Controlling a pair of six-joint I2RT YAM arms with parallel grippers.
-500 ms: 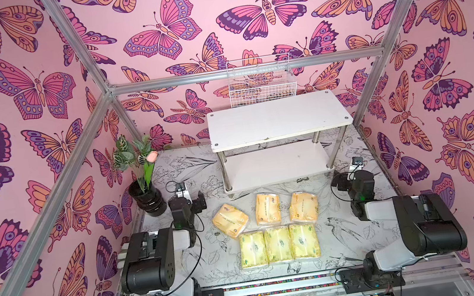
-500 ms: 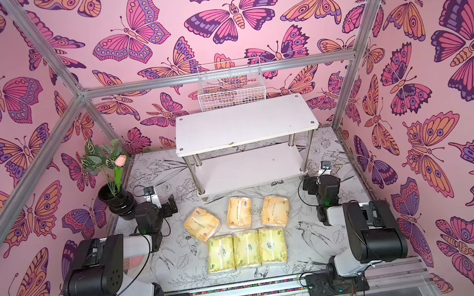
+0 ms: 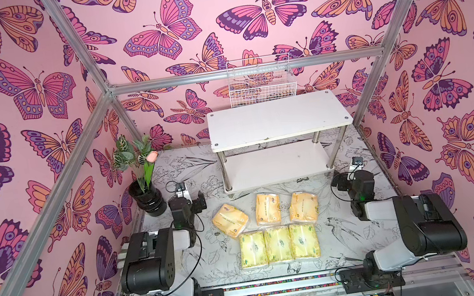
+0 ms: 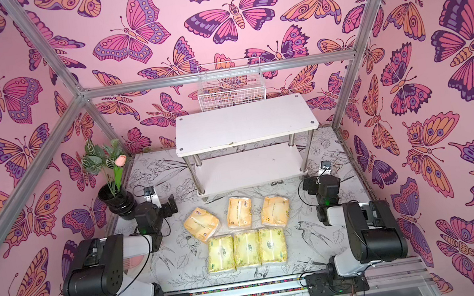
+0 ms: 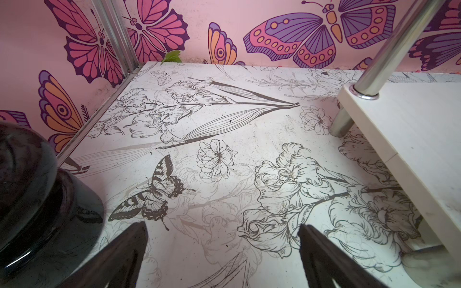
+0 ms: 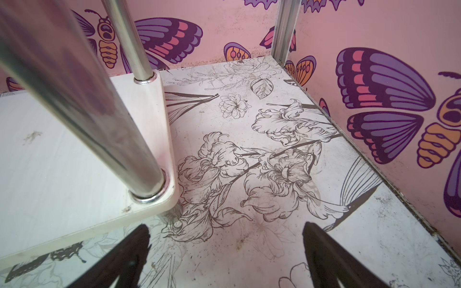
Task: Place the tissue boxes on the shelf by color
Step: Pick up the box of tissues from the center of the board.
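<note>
Six tissue boxes lie on the table in front of the shelf in both top views. Three orange ones (image 3: 229, 220) (image 3: 267, 208) (image 3: 303, 207) form the far row. Three pale yellow-green ones (image 3: 253, 249) (image 3: 278, 244) (image 3: 304, 240) sit side by side nearer the arms. The shelf (image 3: 278, 118) has two bare white boards on chrome legs. My left gripper (image 5: 222, 227) is open over the table left of the shelf, holding nothing. My right gripper (image 6: 225, 228) is open by the shelf's front right leg (image 6: 124, 149), also holding nothing.
A black vase (image 3: 147, 198) with a plant stands close to the left gripper (image 3: 187, 197), and its side fills a corner of the left wrist view. A white wire basket (image 3: 261, 84) hangs behind the shelf. Butterfly-papered walls and aluminium posts (image 3: 375, 74) enclose the table.
</note>
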